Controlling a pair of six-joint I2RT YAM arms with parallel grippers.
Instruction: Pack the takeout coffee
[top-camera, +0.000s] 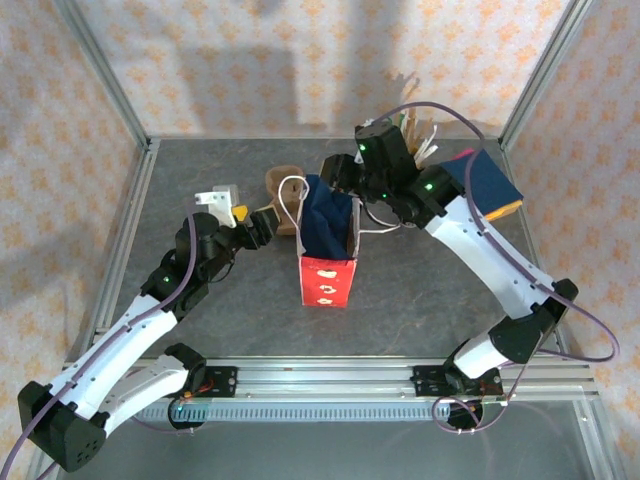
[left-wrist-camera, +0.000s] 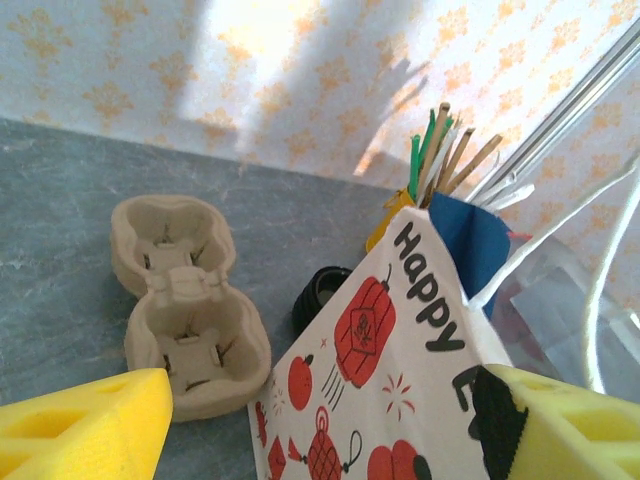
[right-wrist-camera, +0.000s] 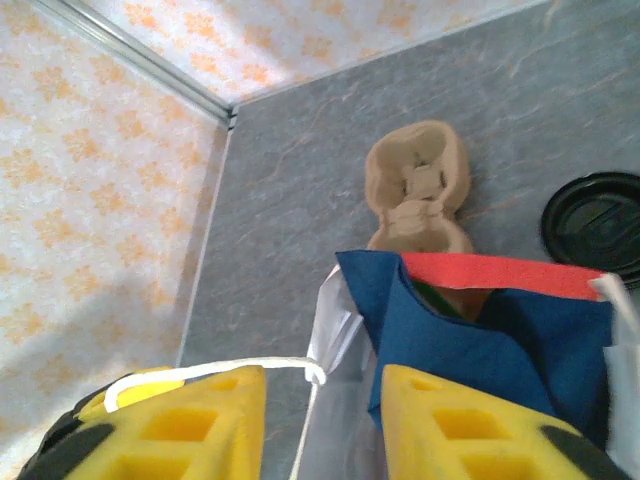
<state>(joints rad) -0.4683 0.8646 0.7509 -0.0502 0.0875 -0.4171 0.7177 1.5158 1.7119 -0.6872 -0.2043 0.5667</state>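
Takeout coffee, mid-right of frame, stands beside bag; L gripper wide open, R gripper part-open astride rim, prob. spreading mouth.

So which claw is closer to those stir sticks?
Right. The right gripper hangs over the far edge of the gift bag, left of the stir sticks; the left gripper is at the bag's left side, farther off.
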